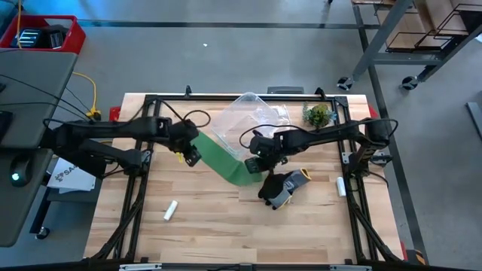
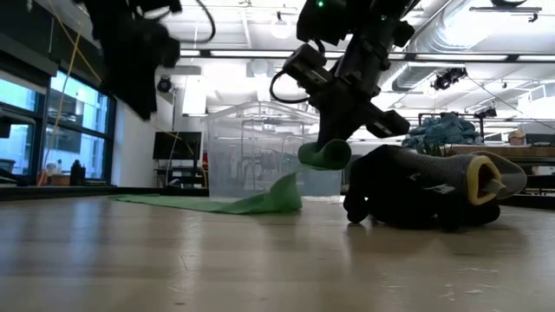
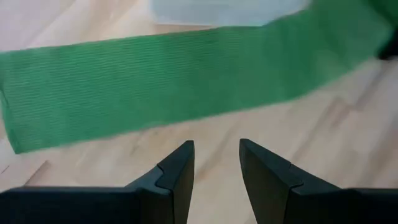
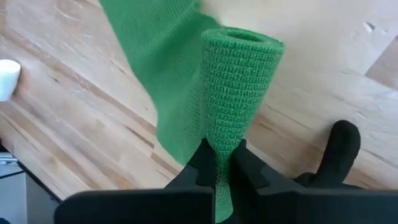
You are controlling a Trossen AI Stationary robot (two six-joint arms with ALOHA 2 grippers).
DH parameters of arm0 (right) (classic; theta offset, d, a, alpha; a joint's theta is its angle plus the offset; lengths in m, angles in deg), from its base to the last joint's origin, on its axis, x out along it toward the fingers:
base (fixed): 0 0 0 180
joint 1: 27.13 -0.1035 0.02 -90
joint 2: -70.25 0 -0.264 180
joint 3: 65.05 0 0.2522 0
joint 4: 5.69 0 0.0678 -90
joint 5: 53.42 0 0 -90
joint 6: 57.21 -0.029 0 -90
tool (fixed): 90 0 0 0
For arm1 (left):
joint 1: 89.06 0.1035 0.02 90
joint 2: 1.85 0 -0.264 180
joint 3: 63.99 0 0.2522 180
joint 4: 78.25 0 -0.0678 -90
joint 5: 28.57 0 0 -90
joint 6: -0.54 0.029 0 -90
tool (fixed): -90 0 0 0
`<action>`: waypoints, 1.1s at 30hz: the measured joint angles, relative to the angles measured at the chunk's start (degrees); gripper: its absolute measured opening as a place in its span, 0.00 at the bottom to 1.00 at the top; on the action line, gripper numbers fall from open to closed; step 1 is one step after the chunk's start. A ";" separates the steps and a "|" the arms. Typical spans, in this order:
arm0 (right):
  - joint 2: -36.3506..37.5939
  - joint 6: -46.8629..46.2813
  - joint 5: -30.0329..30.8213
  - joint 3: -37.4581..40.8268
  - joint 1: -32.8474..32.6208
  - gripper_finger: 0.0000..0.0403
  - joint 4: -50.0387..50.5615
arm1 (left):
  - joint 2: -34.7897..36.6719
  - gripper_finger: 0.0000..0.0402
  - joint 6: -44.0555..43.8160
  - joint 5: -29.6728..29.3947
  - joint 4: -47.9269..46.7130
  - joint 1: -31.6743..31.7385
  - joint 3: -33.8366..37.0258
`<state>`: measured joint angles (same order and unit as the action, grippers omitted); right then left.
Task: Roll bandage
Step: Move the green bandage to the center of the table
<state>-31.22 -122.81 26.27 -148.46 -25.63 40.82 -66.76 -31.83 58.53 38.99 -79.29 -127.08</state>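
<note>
Two grippers in play. Right gripper pinches rolled end of bandage, lifted just off table mid-board, beside glove. Left gripper hovers part-open, empty, over flat tail. We judge: keep tail taut, turn roll evenly, edges aligned.

light: bright, ceiling strips | glare: windows | blur: left wrist view soft
</note>
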 joint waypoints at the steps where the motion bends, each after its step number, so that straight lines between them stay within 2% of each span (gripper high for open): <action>1: 0.00 0.07 0.08 0.00 0.02 0.01 -0.01 | -0.07 0.31 -0.13 -1.12 2.15 0.69 1.65; 4: 0.01 0.07 0.16 0.00 0.02 0.01 -0.42 | -1.16 0.30 -0.86 -4.09 9.26 3.20 6.94; 8: 0.02 -0.39 0.16 0.00 0.02 0.01 -0.87 | -4.69 0.28 1.31 -2.99 15.55 7.85 12.88; 10: 0.00 -0.41 0.15 0.00 0.01 0.01 -0.87 | -6.49 0.27 2.25 -2.28 16.56 10.02 14.06; 15: 0.02 -0.52 0.14 0.00 0.02 0.01 -0.87 | -10.67 0.24 8.29 -6.42 21.64 12.88 14.82; 19: 0.02 -0.56 0.14 0.00 -0.21 0.01 -0.85 | -13.89 0.23 10.18 -6.88 25.69 14.08 14.83; 26: 0.02 -1.59 1.56 -0.02 -1.13 0.01 2.56 | -19.31 0.21 11.67 -6.70 23.55 14.03 14.49; 33: 0.02 -2.93 1.91 -0.02 -2.07 0.01 8.92 | -19.85 0.07 7.00 -2.87 19.16 13.00 14.25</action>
<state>-31.20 -125.74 28.18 -148.48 -27.69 49.74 -86.61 -24.83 55.66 58.15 -66.29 -112.84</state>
